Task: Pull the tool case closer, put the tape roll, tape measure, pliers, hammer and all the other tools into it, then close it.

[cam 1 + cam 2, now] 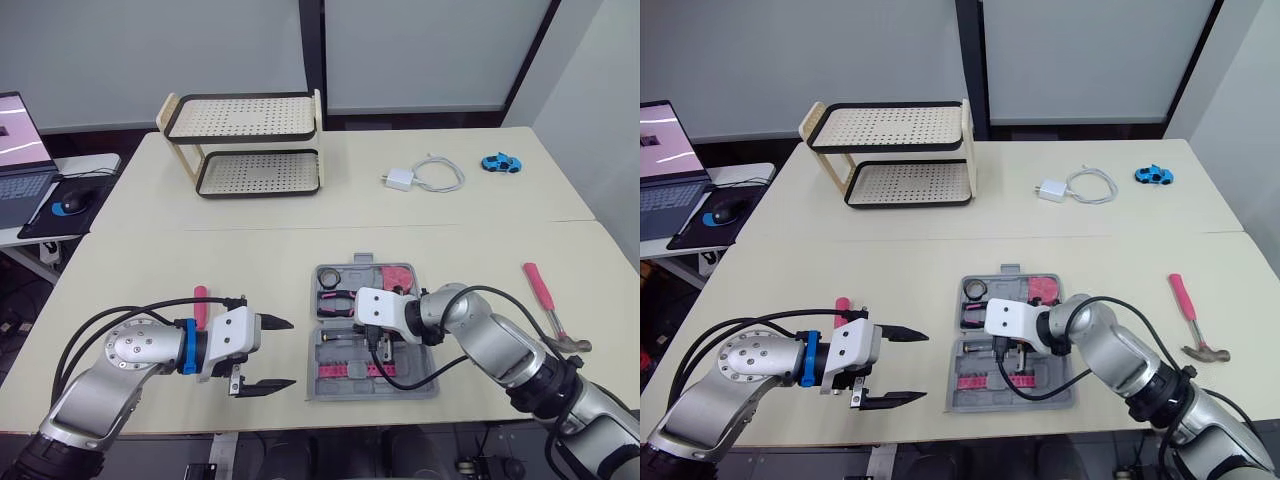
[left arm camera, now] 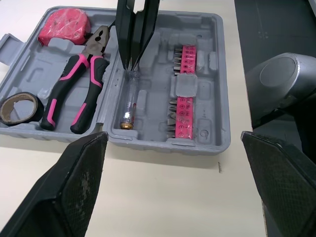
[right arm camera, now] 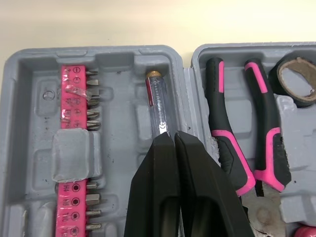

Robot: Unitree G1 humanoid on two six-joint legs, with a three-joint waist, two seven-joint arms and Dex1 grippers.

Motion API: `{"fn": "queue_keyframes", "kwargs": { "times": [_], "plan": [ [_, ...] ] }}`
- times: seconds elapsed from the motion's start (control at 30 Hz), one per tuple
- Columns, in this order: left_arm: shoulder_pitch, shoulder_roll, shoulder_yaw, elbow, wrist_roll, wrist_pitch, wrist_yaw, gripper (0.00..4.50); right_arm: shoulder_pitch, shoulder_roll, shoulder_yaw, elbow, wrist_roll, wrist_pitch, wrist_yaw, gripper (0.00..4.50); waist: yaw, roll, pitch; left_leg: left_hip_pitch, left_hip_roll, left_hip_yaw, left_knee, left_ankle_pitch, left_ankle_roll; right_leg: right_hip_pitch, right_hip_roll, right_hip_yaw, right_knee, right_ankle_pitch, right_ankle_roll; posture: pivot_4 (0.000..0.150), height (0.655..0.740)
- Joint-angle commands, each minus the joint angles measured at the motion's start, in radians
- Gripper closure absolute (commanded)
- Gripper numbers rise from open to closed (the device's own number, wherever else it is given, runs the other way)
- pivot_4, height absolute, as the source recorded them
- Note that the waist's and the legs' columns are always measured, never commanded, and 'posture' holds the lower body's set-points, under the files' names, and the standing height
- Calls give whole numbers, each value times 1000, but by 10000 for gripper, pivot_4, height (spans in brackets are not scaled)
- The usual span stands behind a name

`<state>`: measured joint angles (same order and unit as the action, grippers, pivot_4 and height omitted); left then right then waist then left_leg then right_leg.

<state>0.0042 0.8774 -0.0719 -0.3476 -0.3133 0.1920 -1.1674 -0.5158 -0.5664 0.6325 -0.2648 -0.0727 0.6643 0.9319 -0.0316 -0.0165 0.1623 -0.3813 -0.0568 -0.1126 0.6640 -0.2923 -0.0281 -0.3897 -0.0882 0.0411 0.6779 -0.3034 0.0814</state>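
The grey tool case [image 1: 425, 385] lies open on the table's near side. In it are a black tape roll [image 2: 19, 107], pink-handled pliers [image 2: 81, 84], a pink tape measure [image 2: 61, 30], pink bit strips [image 2: 185, 98] and a clear screwdriver [image 3: 158, 106]. My right gripper [image 3: 173, 136] reaches down into the case, shut on the tip end of the clear screwdriver, which rests in the slot by the hinge. My left gripper [image 1: 291, 352] hovers open just left of the case, holding nothing. A pink-handled hammer [image 1: 545, 298] lies on the table to the right.
A pink tool handle [image 1: 200, 300] lies behind my left wrist. At the back stand a two-tier rack [image 1: 245, 140], a white charger with cable [image 1: 420, 175] and a blue toy car [image 1: 500, 162]. A laptop [image 1: 20, 150] sits on a side desk at far left.
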Motion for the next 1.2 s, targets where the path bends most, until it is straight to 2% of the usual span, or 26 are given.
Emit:
{"fn": "queue_keyframes", "kwargs": {
  "times": [0.03, 0.33, 0.57, 0.7, 1.0, 1.2],
  "plan": [
    [-8, 3, 24, -33, -22, 6, 3, 0, 7, 6, 8, 7, -24, -29, -6, 44425, 0, 0, 0, 0, 0, 0, 0, 0, 0, 0, 0, 0, 0, 0, 0, 1500, 7400],
    [-6, 2, 30, -34, -24, 12, 2, 0, 23, 23, 24, 80, -64, -40, -12, 44425, 0, 0, 0, 0, 0, 0, 0, 0, 0, 0, 0, 0, 0, 0, 0, 1500, 7400],
    [2, 1, 34, -32, -25, 7, 2, 0, 36, 33, 10, 95, -55, 24, 6, 44425, 0, 0, -1, 1, 0, 0, 0, 0, 0, 1, 0, 0, 0, 0, 0, 1500, 7400],
    [10, -1, 37, -35, -27, 8, 5, 0, 40, 33, -9, 75, -39, -45, 17, 44425, 0, 0, -1, 1, 0, 0, 0, 0, 0, 1, 0, 0, 0, 0, 0, 1500, 7400],
    [27, -10, 98, -18, -79, 44, 33, 0, 61, 25, -177, -109, 98, -28, 43, 44425, 1, 0, 0, 1, 0, 0, 0, 0, 0, 0, 0, 0, 0, 0, 0, 1500, 7400],
    [59, -27, 227, 22, -119, 72, 101, 0, 167, -60, -393, -264, 176, -59, -1, 44425, 4, 0, 0, 0, 0, -1, 0, 0, 0, 1, -1, 0, -1, 0, 0, 1500, 7400]
  ]
}}
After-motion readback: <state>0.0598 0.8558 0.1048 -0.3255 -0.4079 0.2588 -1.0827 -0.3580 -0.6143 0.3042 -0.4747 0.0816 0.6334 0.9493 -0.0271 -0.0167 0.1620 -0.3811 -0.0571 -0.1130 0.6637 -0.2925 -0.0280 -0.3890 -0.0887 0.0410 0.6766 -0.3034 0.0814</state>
